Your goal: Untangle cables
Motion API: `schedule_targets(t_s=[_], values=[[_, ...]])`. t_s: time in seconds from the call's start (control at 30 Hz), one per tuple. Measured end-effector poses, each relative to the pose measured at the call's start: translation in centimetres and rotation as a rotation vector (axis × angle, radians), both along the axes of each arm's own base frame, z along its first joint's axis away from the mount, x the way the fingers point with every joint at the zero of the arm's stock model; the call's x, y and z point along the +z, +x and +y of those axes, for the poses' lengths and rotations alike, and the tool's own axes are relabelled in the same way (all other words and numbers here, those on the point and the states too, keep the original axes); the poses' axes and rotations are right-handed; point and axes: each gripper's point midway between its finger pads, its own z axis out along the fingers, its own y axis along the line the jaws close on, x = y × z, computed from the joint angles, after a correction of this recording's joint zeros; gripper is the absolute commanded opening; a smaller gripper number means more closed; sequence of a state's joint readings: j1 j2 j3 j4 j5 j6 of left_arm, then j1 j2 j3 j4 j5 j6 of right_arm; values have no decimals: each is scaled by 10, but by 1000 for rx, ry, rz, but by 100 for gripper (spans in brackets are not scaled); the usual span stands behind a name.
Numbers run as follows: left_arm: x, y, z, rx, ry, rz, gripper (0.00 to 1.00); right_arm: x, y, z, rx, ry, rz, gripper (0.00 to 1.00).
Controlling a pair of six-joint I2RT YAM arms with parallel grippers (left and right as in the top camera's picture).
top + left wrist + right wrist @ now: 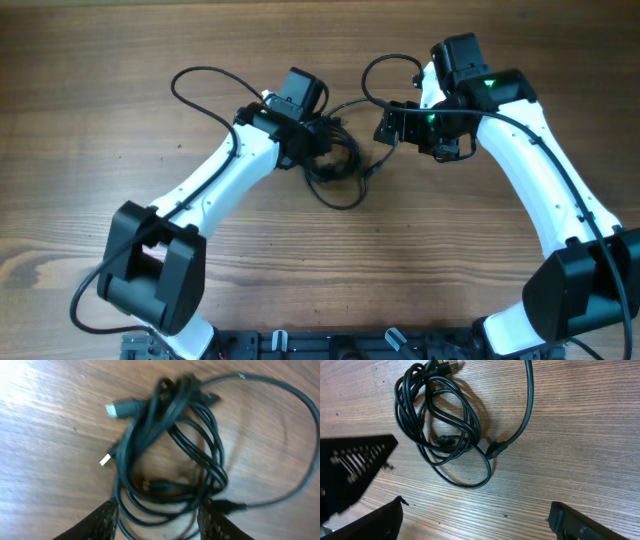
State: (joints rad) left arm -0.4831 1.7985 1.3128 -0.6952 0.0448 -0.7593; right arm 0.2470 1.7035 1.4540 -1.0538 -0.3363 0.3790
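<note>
The cables [335, 165] lie as one tangled bundle of thin black cords on the wooden table, between the two arms. In the left wrist view the cables [170, 440] fill the frame, with a metal-tipped plug [116, 410] and a smaller plug [105, 460] sticking out at the left. My left gripper [322, 150] [160, 522] is down over the bundle, its fingers [102, 522] apart and straddling the lower loops. My right gripper [388, 130] [477, 515] stands wide open just right of the bundle, with only bare wood between its fingers. The cables [437, 420] lie ahead of it.
One cord swings out in a wide loop [310, 435] and ends in a plug [495, 450] beside the bundle. The arms' own thicker wires arc above each wrist [200, 85] [375, 75]. The left gripper's black body [350, 467] shows at the left of the right wrist view.
</note>
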Motion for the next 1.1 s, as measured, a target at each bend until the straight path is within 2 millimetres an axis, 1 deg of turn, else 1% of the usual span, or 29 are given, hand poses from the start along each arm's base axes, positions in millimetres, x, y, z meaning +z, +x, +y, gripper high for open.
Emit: schedule_targets(t_s=[0.03,0.17,0.23,0.33,0.4,0.47,0.5,0.57,0.6,0.63,0.67,0.77,0.87,0.93,0.97,1.0,1.1], values=[[-3,3,2,-1,10,-5,48,0,0,0,2,0,-1,94],[-29,8,15,-23,115,8,48,0,0,0,4,-1,-2,94],[-36,12,18,-32,141,0,49,0,0,0,3,-1,-1,94],[-42,22,17,-43,157,-32,49,0,0,0,3,-1,-1,94],[-48,32,13,-54,155,-62,49,0,0,0,3,-1,-1,94],[-55,36,11,-60,154,-69,49,0,-1,0,3,-2,3,93],[-64,37,10,-65,159,-62,48,0,-1,0,3,-2,3,94],[-71,37,10,-69,165,-51,42,0,-1,0,3,-2,4,93],[-74,36,10,-69,168,-46,33,0,-1,0,3,-2,3,94],[-78,36,11,-73,175,-41,8,0,-1,0,3,-2,3,93],[-78,36,11,-79,178,-44,4,0,-1,0,3,-1,4,93],[-76,41,10,-78,174,-65,4,0,-1,0,4,2,4,92],[-75,45,12,-69,160,-69,4,0,-1,1,15,6,0,86],[-71,46,13,-77,129,-64,4,3,1,6,52,31,-23,84],[-64,47,12,-96,102,-70,4,6,4,12,87,59,-48,83],[-52,47,8,-133,58,-84,4,11,6,19,127,95,-77,82],[-4,43,-7,-266,-73,-153,4,20,11,33,222,165,-146,81]])
